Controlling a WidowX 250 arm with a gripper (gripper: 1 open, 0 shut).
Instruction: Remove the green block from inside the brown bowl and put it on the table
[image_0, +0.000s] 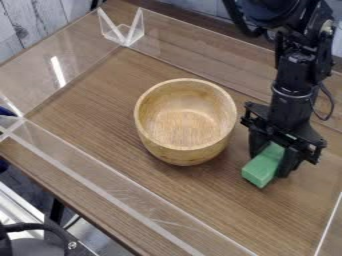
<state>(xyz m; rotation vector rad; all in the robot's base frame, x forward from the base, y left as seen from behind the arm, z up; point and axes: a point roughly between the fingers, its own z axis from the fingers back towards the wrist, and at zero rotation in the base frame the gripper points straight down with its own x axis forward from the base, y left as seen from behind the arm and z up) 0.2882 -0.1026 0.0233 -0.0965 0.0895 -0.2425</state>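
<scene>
Green and smooth-faced, the block (262, 168) lies at a slant beside the bowl (186, 122), outside it and apart from its wall, over the brown wood-grain tabletop (100, 110) in the camera view. Its lower end shows plainly, while its upper end runs in among the dark parts of the tool (274, 144). The tool comes down from the upper right and has its tips about that upper end; whether they grip the block or have let it go, I cannot tell. Whether the whole block rests on the wood is also unclear. The bowl is round, light tan and thick-walled, upright, its inside bare to view. A small clear acrylic piece (123, 27) stands at the far left, and black cables (34, 235) curl at the lower left corner.
</scene>
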